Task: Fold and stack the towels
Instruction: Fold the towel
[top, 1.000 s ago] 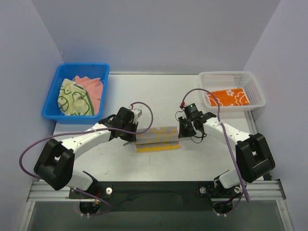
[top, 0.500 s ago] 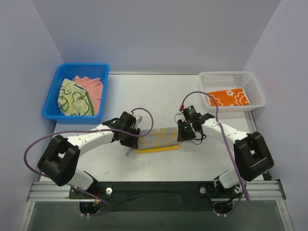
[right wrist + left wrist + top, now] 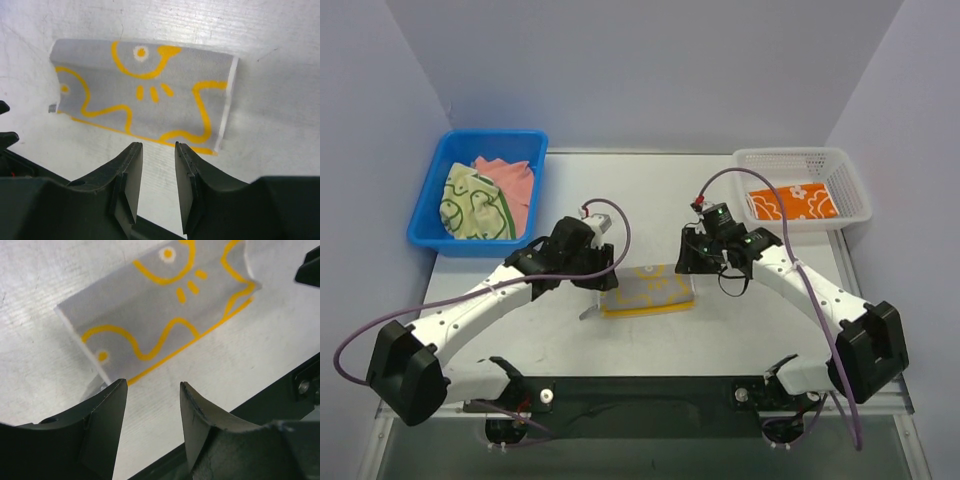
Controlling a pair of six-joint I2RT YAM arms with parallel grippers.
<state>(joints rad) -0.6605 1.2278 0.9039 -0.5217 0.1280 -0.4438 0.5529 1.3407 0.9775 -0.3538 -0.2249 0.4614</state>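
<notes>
On the desk one yellow duck towel lay folded into a flat strip, apparently folded but not yet stacked. Well to its left, the blue bin held two crumpled cloths, a pale green towel and a salmon-pink towel, both unfolded. To its right rear, the white basket held one folded orange towel. Four towels in all: two folded, two waiting. The left gripper hung by its left end and the right gripper by its right end, each with fingers parted, holding nothing.
</notes>
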